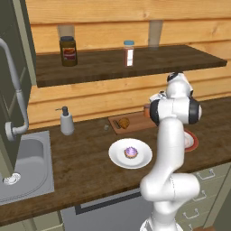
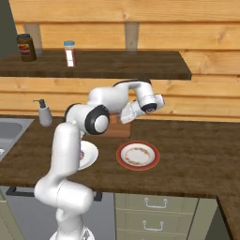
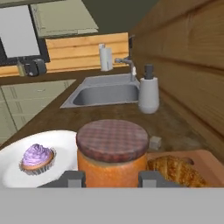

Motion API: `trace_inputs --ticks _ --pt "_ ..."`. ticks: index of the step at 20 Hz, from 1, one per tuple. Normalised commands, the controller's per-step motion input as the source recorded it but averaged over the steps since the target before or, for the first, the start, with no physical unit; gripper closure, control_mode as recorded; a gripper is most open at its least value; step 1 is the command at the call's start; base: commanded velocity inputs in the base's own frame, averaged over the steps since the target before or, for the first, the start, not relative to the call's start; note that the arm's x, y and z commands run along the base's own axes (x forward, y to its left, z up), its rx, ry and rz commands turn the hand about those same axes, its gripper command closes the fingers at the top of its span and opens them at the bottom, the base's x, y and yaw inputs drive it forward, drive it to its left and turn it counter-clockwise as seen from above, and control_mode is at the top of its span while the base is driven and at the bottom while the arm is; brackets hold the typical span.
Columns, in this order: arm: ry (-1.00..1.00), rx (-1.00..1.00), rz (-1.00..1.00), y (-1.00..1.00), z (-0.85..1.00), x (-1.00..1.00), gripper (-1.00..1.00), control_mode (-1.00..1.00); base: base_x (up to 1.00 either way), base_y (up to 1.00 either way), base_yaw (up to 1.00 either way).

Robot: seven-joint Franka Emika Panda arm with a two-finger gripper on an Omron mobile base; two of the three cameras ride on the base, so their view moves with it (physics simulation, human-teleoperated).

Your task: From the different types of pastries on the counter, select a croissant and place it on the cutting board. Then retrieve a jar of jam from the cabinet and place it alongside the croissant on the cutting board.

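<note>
My gripper (image 3: 111,178) is shut on the jar of jam (image 3: 111,151), a short orange jar with a dark checked lid, one finger on each side. Just right of the jar in the hand view, the golden croissant (image 3: 177,170) lies on the reddish cutting board (image 3: 210,159). From the left base view the croissant (image 1: 122,122) rests on the board (image 1: 137,124), and the jar (image 1: 147,110) shows at the board's right end, beside the arm. In the right base view the gripper (image 2: 124,117) hangs low over the board (image 2: 117,131). The cabinet (image 1: 13,27) stands at the far left.
A purple cupcake (image 1: 131,152) sits on a white plate (image 1: 118,159) on the dark counter (image 1: 85,171). A red-rimmed plate (image 2: 138,154) lies to the right. A soap dispenser (image 1: 67,122) and a sink (image 1: 27,158) are at the left. A dark jar (image 1: 68,51) and a shaker (image 1: 129,53) stand on the open shelf.
</note>
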Motion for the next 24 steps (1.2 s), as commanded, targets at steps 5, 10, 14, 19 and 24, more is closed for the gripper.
trace_inputs --ticks 5,10,14,19,24 --pt "0.00 0.00 0.00 0.00 -0.18 0.21 1.00 -1.00 0.00 0.00 0.00" --pt "-0.01 0.01 -0.01 0.03 -0.25 0.14 1.00 -1.00 0.00 0.00 0.00" --pt "-0.04 0.00 -0.04 0.01 -0.27 0.37 1.00 -1.00 0.00 0.00 0.00" --pt "-0.03 0.00 0.00 0.00 -0.18 0.50 1.00 -1.00 0.00 0.00 0.00" --pt "0.00 0.00 0.00 0.00 -0.05 0.32 1.00 -1.00 0.00 0.00 0.00"
